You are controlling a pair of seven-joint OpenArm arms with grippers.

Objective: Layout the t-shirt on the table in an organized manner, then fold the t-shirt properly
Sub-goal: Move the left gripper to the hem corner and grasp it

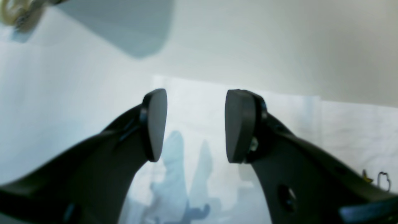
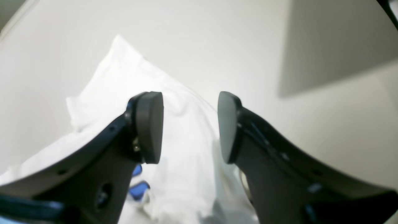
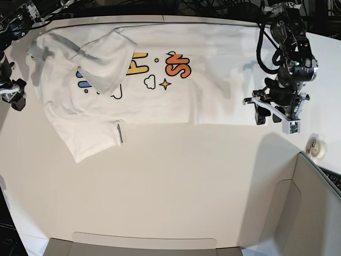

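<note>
T-shirt (image 3: pixel 160 90) flat under both pincers; left pincer (image 1: pixel 196 124), right pincer (image 2: pixel 190 126) agape, empty

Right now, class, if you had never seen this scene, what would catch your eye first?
The white cotton t-shirt with its colourful cartoon print lies spread across the far side of the large white table, one sleeve folded over the letters. The black left gripper hangs open at the shirt's right end.

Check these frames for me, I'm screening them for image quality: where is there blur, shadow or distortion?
Left wrist view: left gripper pads sharp, the t-shirt soft, finger shadows bluish. Right wrist view: right gripper crisp, the cloth overexposed and blurred. Base view: the table bows from lens distortion; an arm shadow falls on it at right.
</note>
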